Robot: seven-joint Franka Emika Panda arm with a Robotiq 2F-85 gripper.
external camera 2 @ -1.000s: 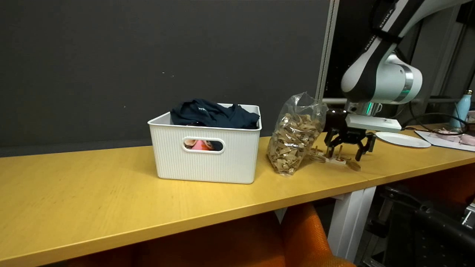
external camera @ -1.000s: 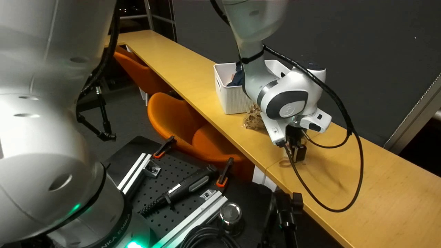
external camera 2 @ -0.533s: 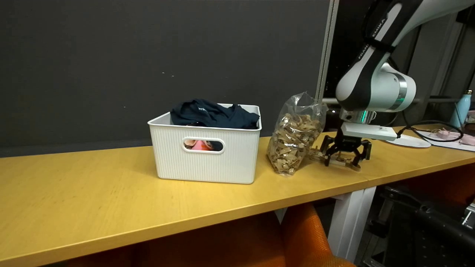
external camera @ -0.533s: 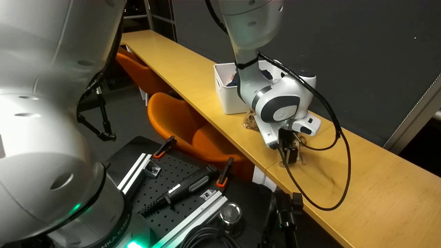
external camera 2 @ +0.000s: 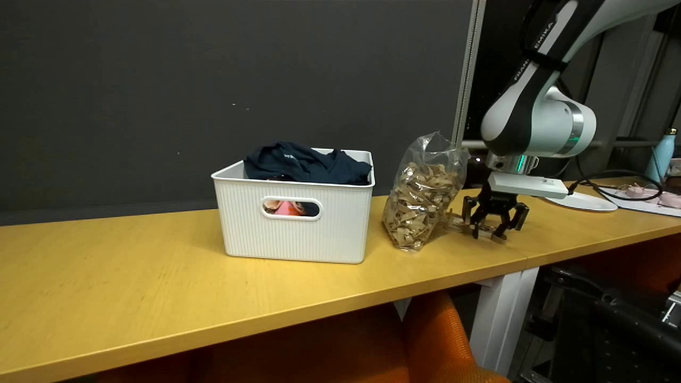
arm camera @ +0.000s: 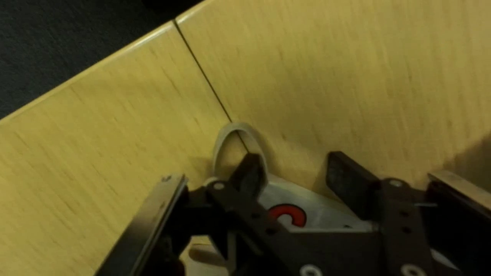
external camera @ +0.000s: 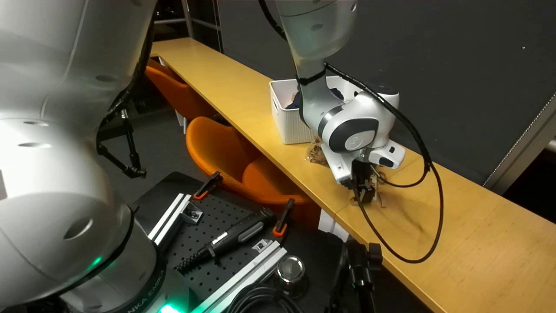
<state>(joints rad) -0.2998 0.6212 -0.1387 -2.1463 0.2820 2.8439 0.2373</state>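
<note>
My gripper [arm camera: 294, 168] points down low over the wooden table. Its jaws are partly open, with a clear gap between the fingertips, and nothing is gripped between them. A tan loop [arm camera: 218, 150] lies at the fingertip on the left of the wrist view and overlaps it. I cannot tell whether that finger is inside the loop. A white board [arm camera: 326, 209] with a red curved mark [arm camera: 294, 211] lies below the jaws, largely hidden by them. In an exterior view the gripper [external camera 2: 487, 235] stands over the board, beside a clear bag [external camera 2: 420, 205] of tan strips.
A white basket [external camera 2: 292, 234] with dark cloth [external camera 2: 308, 166] stands beyond the bag. A white plate [external camera 2: 582, 202] and a blue bottle [external camera 2: 662, 157] are on the other side of the gripper. Orange chairs [external camera: 221, 150] stand at the table's edge. A black cable [external camera: 441, 208] hangs from the wrist.
Since one second ago, the gripper has moved down and toward the bag, over the board. In the last half second, the fingers have drawn closer together and the arm has barely moved.
</note>
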